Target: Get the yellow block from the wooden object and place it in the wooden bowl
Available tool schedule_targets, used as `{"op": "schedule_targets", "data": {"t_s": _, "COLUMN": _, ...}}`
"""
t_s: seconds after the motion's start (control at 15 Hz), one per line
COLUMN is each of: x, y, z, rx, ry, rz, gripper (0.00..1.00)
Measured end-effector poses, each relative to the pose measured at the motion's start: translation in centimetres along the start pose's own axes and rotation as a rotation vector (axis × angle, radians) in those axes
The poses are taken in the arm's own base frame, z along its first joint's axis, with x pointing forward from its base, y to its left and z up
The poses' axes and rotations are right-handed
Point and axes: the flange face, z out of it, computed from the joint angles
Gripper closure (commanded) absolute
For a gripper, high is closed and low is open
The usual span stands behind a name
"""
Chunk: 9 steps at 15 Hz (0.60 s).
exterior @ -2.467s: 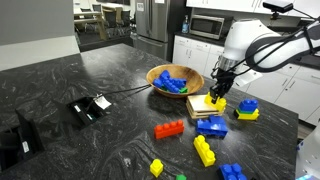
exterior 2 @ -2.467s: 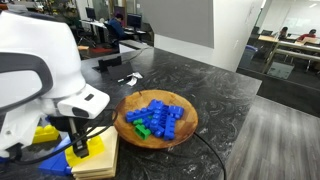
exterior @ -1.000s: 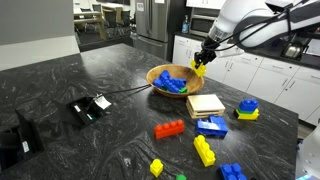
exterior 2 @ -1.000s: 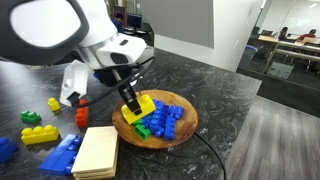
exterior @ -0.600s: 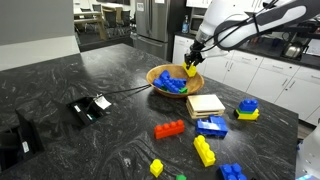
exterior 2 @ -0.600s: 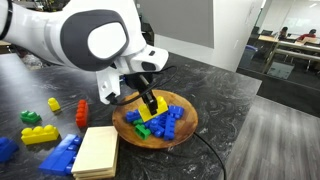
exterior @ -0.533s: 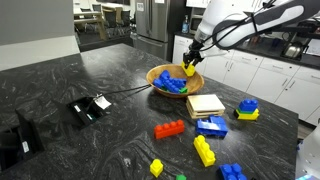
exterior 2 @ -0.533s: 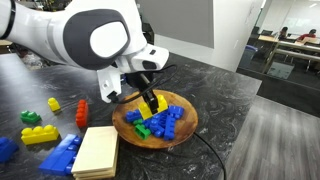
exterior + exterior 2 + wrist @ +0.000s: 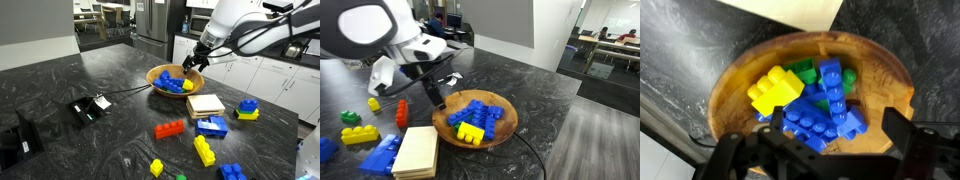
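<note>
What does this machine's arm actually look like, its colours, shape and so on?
The arm is glossy white, built of fat rounded segments with dark bands where they join. A black cable seems to run along it. At its end sits a black tool with two slim dark fingers. No markings are readable.

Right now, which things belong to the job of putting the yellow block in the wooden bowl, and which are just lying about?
Job: yellow block, wooden bowl, wooden square, gripper.
Lying about: red brick, long yellow brick, yellow-and-blue brick, black device, blue bricks in the bowl.
</note>
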Motion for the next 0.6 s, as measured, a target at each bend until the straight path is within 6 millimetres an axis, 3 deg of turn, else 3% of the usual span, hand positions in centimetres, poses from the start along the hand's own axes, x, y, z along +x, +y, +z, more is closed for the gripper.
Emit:
{"op": "schedule_targets", "data": {"t_s": 0.13, "x": -4.1, "y": -0.6, "z": -0.9, "rx": 0.038, "ry": -0.030, "rz": 0.016, "gripper": 0.00}}
{"op": "schedule_targets", "data": {"t_s": 0.27, "x": -6.5, "y": -0.6, "z": -1.7, "rx": 0.075, "ry": -0.049, "rz": 0.026, "gripper": 0.00}}
{"op": "schedule_targets", "data": {"t_s": 0.6, "x": -6.3, "y": -0.1, "z": -1.7, "rx": 0.085, "ry": -0.043, "rz": 0.036, "gripper": 0.00}}
